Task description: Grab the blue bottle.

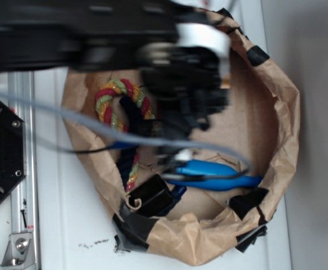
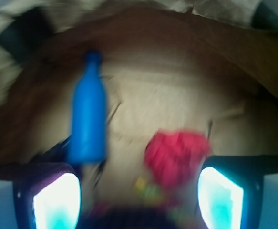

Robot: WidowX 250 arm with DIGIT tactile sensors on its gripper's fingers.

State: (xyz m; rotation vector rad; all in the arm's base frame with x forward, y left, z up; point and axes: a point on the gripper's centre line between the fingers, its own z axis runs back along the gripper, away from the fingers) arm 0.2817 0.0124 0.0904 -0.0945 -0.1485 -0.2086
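Observation:
The blue bottle [image 1: 217,174] lies on its side on the floor of a brown paper basin [image 1: 276,90], its neck pointing right. In the wrist view the blue bottle [image 2: 88,117] stands ahead and to the left, its base just above my left finger [image 2: 57,200]. My gripper [image 2: 139,200] is open, with its jaws wide apart and not touching the bottle. A crumpled red thing lies between the fingers, below them. From outside, my black gripper [image 1: 186,129] hangs blurred over the basin, above the bottle.
A braided rope toy [image 1: 121,95] in red, yellow and green curls at the basin's left. A black box [image 1: 151,194] sits at the front left beside the bottle. Paper walls ring the basin. A grey cable [image 1: 68,115] crosses it.

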